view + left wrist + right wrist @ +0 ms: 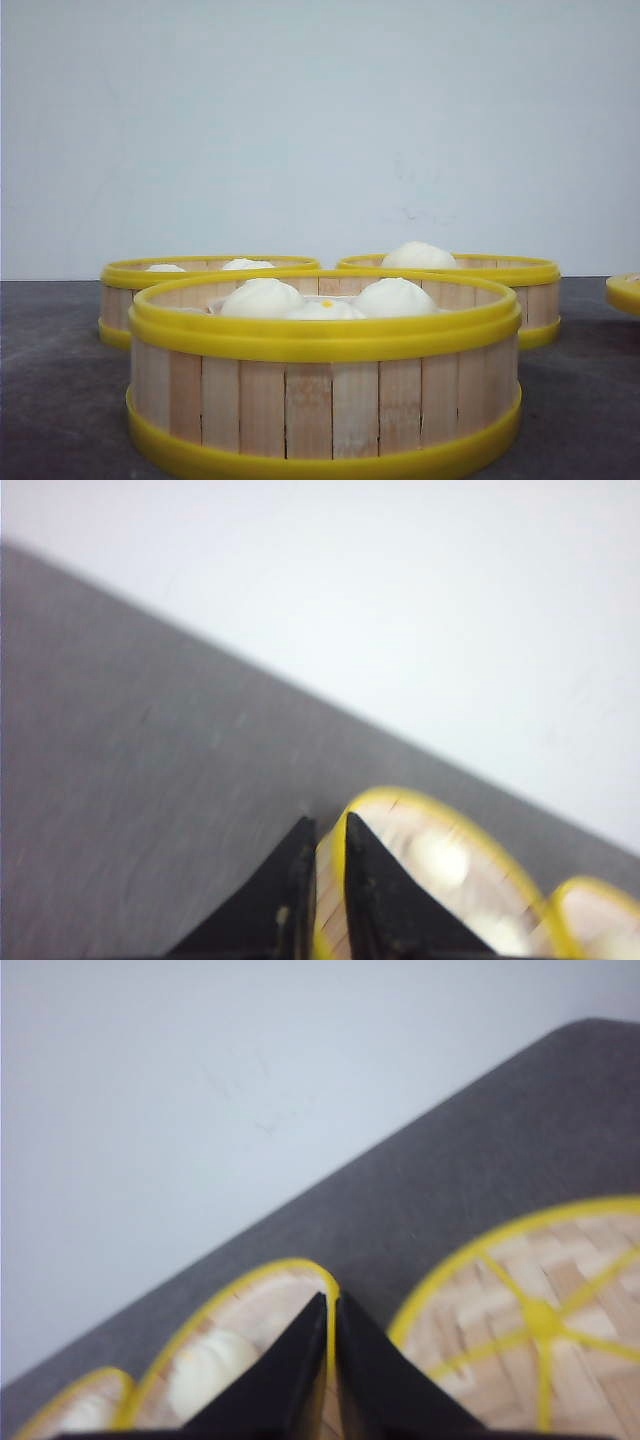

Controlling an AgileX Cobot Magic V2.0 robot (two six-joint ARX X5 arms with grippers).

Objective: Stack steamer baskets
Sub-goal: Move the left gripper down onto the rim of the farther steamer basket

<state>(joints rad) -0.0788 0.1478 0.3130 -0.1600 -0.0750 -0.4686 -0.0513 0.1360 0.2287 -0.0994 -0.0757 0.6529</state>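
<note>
Both grippers — left gripper [330,880], right gripper [330,1360] — are empty; a thin grip on a steamer basket's rim could slip, spilling buns [262,297].

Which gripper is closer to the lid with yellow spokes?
Right. The right gripper is empty, the lid in its view; the left gripper is empty too, no lid in its view.

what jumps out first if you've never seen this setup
The nearest steamer basket fills the front view, holding white buns, with two more baskets behind it. Each wrist view shows a pincer, left and right, holding nothing, with baskets beyond it.
</note>
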